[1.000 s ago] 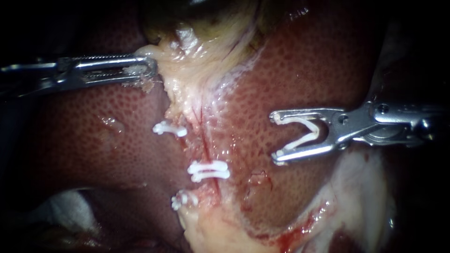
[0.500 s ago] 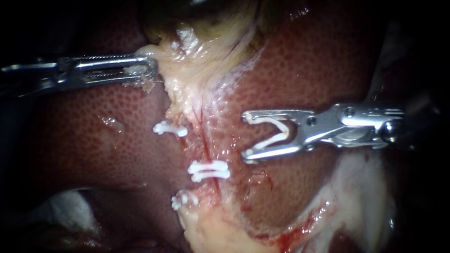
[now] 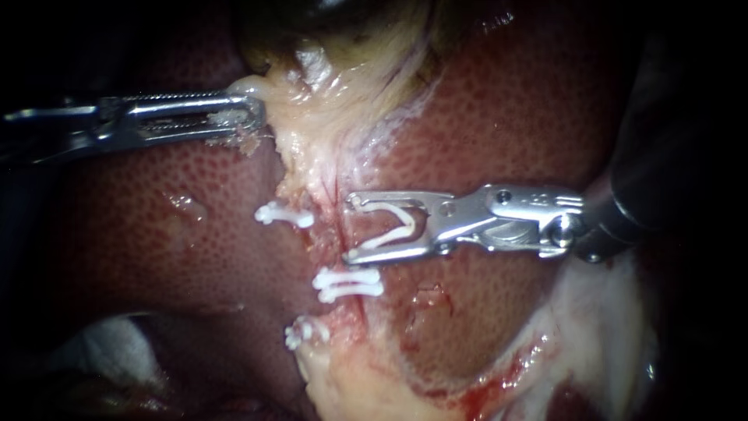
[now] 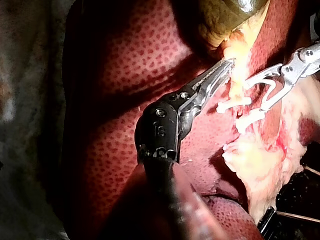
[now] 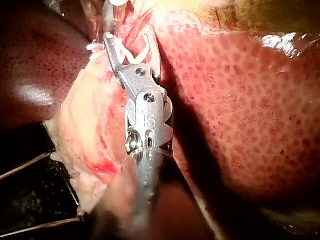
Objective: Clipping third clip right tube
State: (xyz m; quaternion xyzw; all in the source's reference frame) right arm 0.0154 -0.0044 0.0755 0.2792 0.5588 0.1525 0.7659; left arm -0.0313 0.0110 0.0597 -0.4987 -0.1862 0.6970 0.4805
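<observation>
My right instrument [image 3: 351, 228] comes in from the right, its jaws spread and carrying an open white clip [image 3: 389, 230]. Its tips reach the reddish right tube [image 3: 343, 248] running down the pale strip; I cannot tell if the tube lies between them. On that strip sit several shut white clips: an upper left one [image 3: 284, 215], a middle pair [image 3: 348, 284] just below the jaws, and a low cluster [image 3: 305, 334]. My left instrument [image 3: 245, 113] is shut on pale tissue [image 3: 273, 93] below the gallbladder [image 3: 335, 19]. The right wrist view shows the clip-bearing jaws [image 5: 130, 42] against the strip.
Dark red liver [image 3: 499, 117] lies on both sides of the pale strip. Pale fatty tissue with a bloody edge [image 3: 600, 312] sits at the lower right. White gauze [image 3: 109, 343] shows at the lower left. In the left wrist view my right instrument [image 4: 265, 90] lies beside the clips.
My right instrument has moved left across the liver with its open clip, from well right of the strip up to the tube. The left instrument and the shut clips stayed put.
</observation>
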